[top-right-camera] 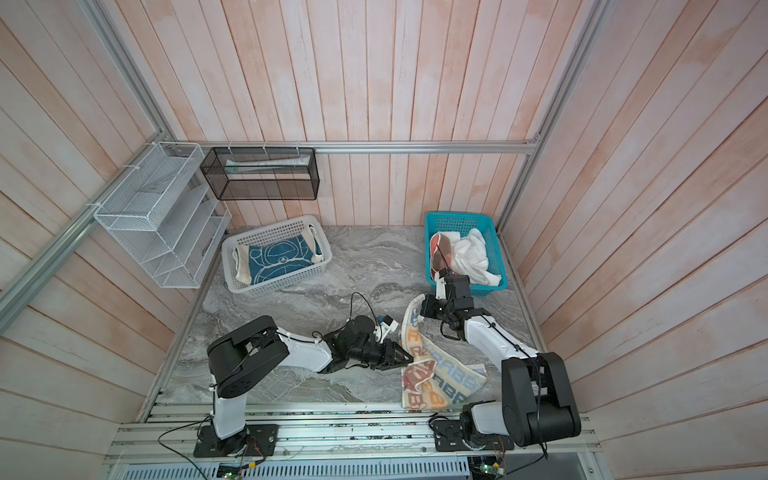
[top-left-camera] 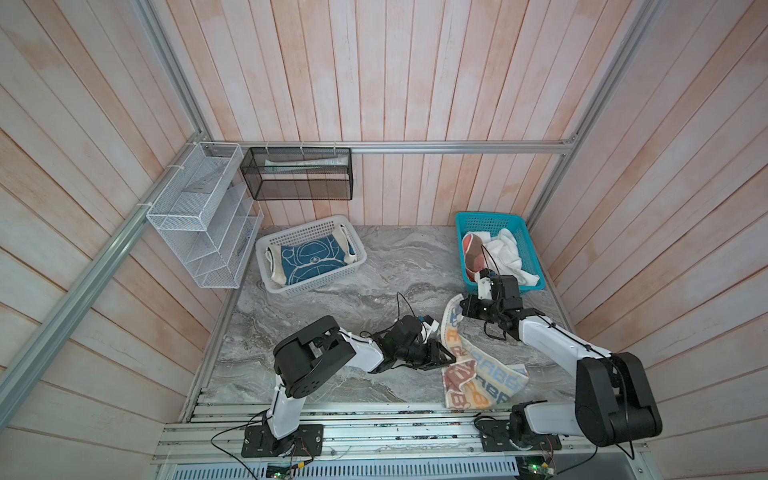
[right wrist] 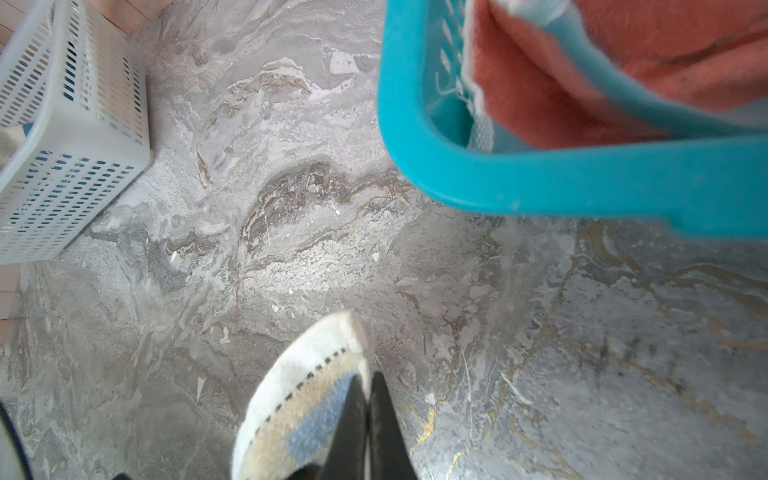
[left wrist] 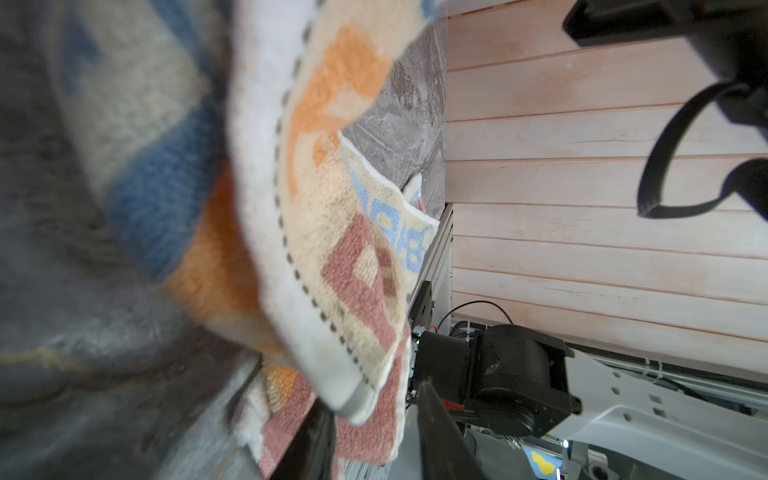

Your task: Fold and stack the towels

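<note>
The white-blue-orange lettered towel (top-left-camera: 478,374) (top-right-camera: 440,382) lies rumpled on the marble table at the front right. My right gripper (top-left-camera: 460,307) (right wrist: 368,386) is shut on its far corner (right wrist: 299,399), just off the table. My left gripper (top-left-camera: 445,357) (left wrist: 372,401) is at the towel's left edge. Its jaws stand apart, a fold of the lettered towel (left wrist: 332,208) hangs loosely between them. A folded blue towel (top-left-camera: 309,259) with a white outline lies in the white basket (top-left-camera: 324,279). The salmon towel (top-left-camera: 471,249) (right wrist: 540,83) and white towel (top-left-camera: 507,253) sit crumpled in the teal basket (top-left-camera: 490,218).
The white basket (right wrist: 75,166) stands at the back left and the teal basket (right wrist: 582,183) at the back right, close behind my right wrist. A white wire rack (top-left-camera: 199,216) and a black mesh shelf (top-left-camera: 297,176) hang on the walls. Aluminium rails (top-left-camera: 374,428) edge the table front.
</note>
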